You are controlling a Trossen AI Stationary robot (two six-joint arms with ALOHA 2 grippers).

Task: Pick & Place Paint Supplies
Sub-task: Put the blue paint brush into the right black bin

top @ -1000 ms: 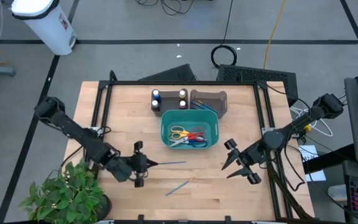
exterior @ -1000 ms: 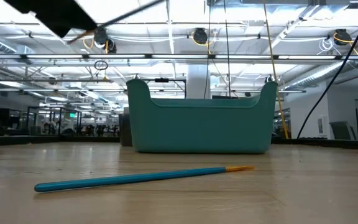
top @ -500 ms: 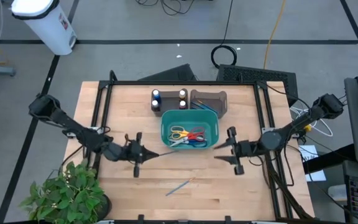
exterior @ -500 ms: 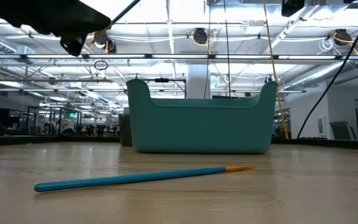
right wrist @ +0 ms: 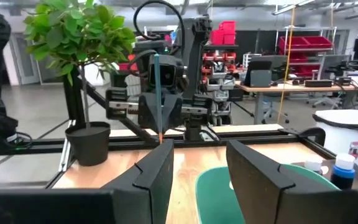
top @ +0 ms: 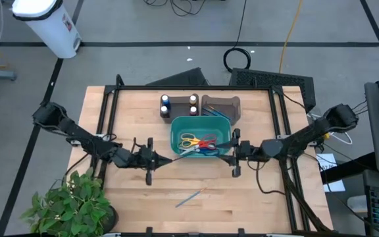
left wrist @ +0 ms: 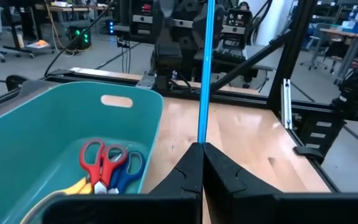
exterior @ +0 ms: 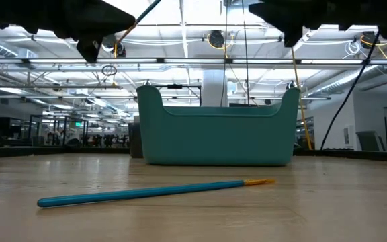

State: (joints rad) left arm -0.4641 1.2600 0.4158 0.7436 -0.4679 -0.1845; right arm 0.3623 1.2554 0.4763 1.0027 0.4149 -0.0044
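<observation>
Currently we are seeing left gripper [top: 151,160] pinching blue paintbrush [left wrist: 204,74], fingers pressed together on handle, brush pointing toward teal bin [top: 176,148] from its left side. Right gripper [top: 234,152] is hovering at bin's right edge, fingers spread, holding nothing. We are noting second blue paintbrush [top: 189,196] lying loose on table [top: 255,204] in front of bin. Paint bottles [top: 178,103] are standing behind bin, beside dark holder [top: 221,105]. Scissors [top: 198,144] are lying inside bin.

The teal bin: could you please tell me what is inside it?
The teal bin holds scissors with yellow, red and blue handles. The left wrist view shows them too, but the near wall hides part of the floor there.
</observation>
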